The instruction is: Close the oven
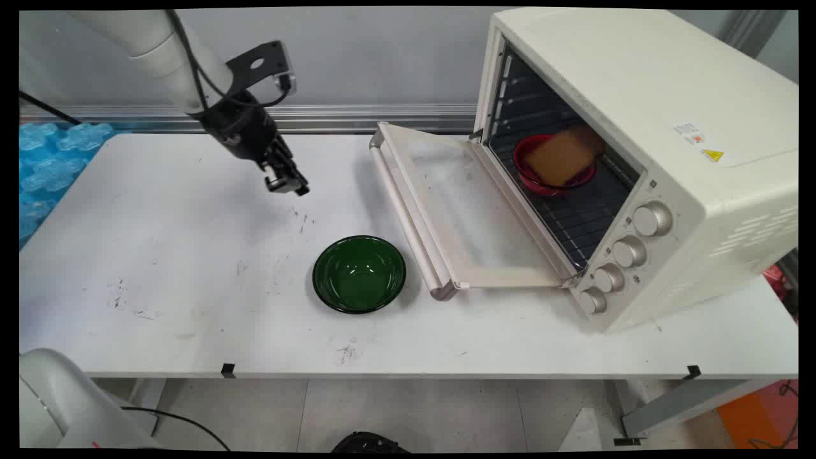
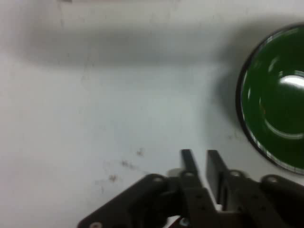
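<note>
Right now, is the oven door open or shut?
Open. The oven door lies folded down flat, and the red dish inside the oven shows.

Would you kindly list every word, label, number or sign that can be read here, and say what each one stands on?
No words or numbers can be read in either view.
White sticker on the top of the oven: print too small to read.
Yellow triangular warning sign beside it on the oven top: the symbol inside is too small to make out.
Knobs on the oven front: no readable markings.
Green bowl, gripper: no text seen.
</note>
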Controlling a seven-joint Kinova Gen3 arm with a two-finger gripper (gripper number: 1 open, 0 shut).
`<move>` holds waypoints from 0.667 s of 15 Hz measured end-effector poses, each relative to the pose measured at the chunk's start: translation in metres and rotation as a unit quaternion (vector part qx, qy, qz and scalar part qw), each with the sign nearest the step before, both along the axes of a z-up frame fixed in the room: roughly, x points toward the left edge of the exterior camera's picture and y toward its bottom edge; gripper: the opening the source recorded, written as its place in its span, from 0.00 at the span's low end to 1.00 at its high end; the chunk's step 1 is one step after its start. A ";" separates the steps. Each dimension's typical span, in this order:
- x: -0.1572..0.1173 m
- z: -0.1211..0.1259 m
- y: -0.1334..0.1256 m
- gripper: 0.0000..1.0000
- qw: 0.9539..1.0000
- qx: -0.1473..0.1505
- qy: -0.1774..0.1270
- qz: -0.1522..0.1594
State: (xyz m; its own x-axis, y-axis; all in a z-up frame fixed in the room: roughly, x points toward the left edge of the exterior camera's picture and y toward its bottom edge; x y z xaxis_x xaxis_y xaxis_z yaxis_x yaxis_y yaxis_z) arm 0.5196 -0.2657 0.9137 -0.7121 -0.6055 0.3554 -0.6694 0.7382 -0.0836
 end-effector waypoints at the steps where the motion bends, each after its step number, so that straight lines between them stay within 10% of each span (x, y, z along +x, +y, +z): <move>1: -0.003 0.000 -0.004 0.00 1.000 -0.004 0.006 0.002; 10: -0.023 -0.023 -0.028 0.00 0.996 -0.048 0.074 0.033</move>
State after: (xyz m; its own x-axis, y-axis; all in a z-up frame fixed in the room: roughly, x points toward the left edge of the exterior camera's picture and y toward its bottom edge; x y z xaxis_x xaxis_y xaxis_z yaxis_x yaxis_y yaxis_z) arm 0.4968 -0.2936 0.8911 -0.6066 -0.6077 0.5126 -0.7269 0.6850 -0.0482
